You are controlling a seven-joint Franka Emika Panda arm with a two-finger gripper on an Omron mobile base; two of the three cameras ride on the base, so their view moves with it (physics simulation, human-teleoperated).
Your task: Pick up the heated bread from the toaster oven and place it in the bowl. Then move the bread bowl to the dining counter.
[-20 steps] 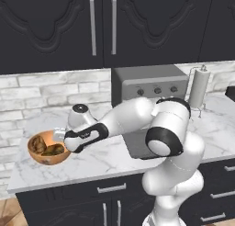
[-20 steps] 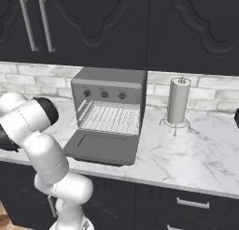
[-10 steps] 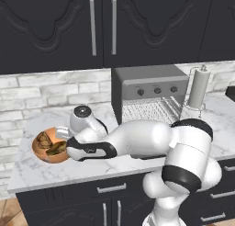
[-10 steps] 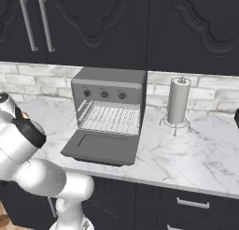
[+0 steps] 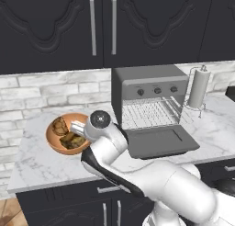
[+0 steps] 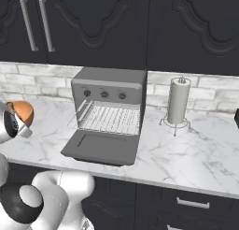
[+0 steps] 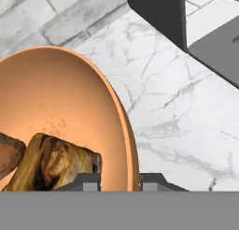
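The orange-tan bowl (image 5: 55, 144) hangs tilted just above the marble worktop, left of the toaster oven (image 5: 147, 85). My gripper (image 5: 81, 130) is shut on its right rim; in the hand view the rim (image 7: 126, 131) runs down between my fingertips (image 7: 86, 181). The heated bread (image 5: 59, 125), rounded and tan-brown, lies in the bowl beside a darker elongated piece (image 5: 73, 140). In the hand view the dark piece (image 7: 56, 161) is in front and the heated bread (image 7: 7, 154) is at the left edge. The oven's door (image 5: 160, 141) is down and its wire rack (image 6: 112, 118) is bare. The bowl (image 6: 22, 111) peeks in at the left.
A paper towel roll on a wire stand (image 5: 199, 87) stands right of the oven. The open oven door (image 6: 100, 147) juts over the worktop's front. A white brick backsplash (image 5: 32, 96) and dark upper cabinets (image 5: 101, 27) close the back.
The bowl has risen off the worktop and moved right toward the oven in my gripper. The arm has swung forward and lower across the left base view.
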